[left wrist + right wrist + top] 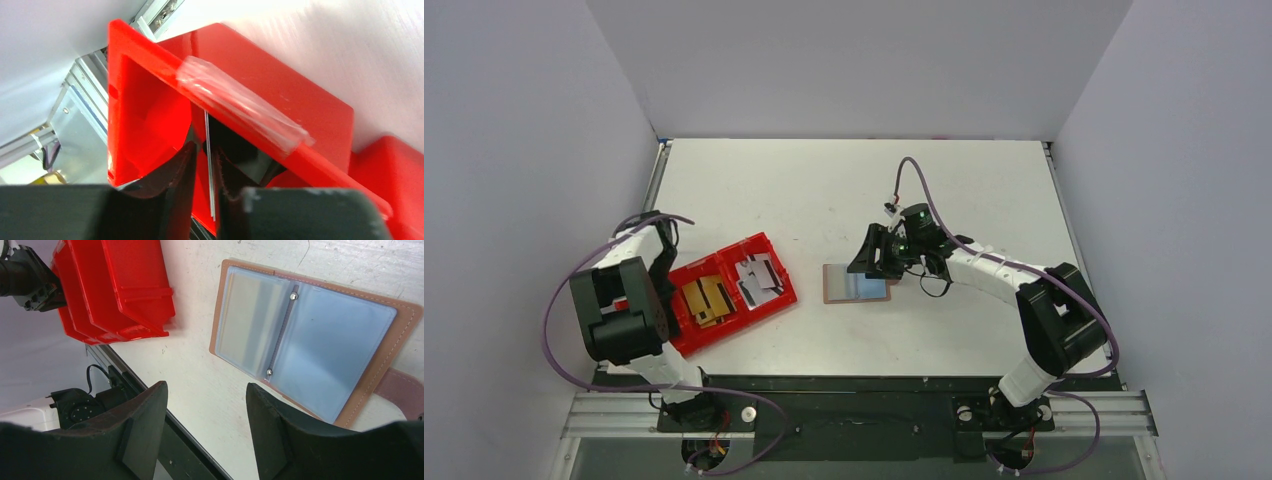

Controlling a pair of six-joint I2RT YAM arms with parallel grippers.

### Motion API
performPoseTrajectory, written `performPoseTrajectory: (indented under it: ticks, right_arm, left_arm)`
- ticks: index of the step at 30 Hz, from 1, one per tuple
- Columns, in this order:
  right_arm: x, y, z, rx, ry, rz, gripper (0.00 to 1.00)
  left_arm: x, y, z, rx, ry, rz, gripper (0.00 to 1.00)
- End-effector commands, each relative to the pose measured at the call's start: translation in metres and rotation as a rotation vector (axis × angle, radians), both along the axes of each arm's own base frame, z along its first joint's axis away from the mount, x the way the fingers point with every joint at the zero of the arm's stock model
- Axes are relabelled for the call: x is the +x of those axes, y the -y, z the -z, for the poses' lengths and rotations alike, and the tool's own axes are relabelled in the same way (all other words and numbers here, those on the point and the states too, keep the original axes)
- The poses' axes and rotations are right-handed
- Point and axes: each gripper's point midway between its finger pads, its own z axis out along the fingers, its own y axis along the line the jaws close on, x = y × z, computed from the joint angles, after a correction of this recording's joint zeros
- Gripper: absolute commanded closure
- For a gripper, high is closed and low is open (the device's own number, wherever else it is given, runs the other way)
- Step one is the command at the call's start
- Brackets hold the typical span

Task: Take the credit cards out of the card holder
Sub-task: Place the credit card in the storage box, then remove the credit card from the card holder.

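Observation:
The card holder [856,283] lies open on the table, with a tan leather border and pale blue-grey pockets; it also shows in the right wrist view [310,340]. Its left pocket [245,325] looks greyer than the right one. My right gripper [206,395] is open and empty, hovering over the holder's far edge. My left gripper [206,150] is at the left end of the red tray [686,338]. Its jaws stand slightly apart with a thin credit card [209,165] edge-on between them, a gap on each side. Several silver cards [759,278] lie in the tray.
The tray's middle compartment holds gold-brown flat items [707,298]. A strip of clear tape [240,107] sits on the tray's rim [150,47]. The tray also shows in the right wrist view [120,285]. The metal rail [864,410] runs along the table's near edge.

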Motion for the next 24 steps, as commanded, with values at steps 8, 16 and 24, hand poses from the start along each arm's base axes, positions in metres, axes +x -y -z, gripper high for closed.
performPoseTrajectory:
  ticks: [8,16,24]
  right_arm:
    - [0.002,-0.006,-0.025,0.022,0.094,-0.015,0.45]
    - [-0.001,-0.01,-0.024,0.016,0.098,-0.026,0.45]
    - [0.0,-0.008,-0.016,-0.021,0.098,-0.02,0.45]
  left_arm:
    - [0.024,0.007,-0.042,-0.027,0.227,-0.011,0.62]
    - [0.025,0.012,-0.071,-0.036,0.322,0.008,0.59]
    - [0.05,0.034,-0.115,-0.107,0.52,0.114,0.57]
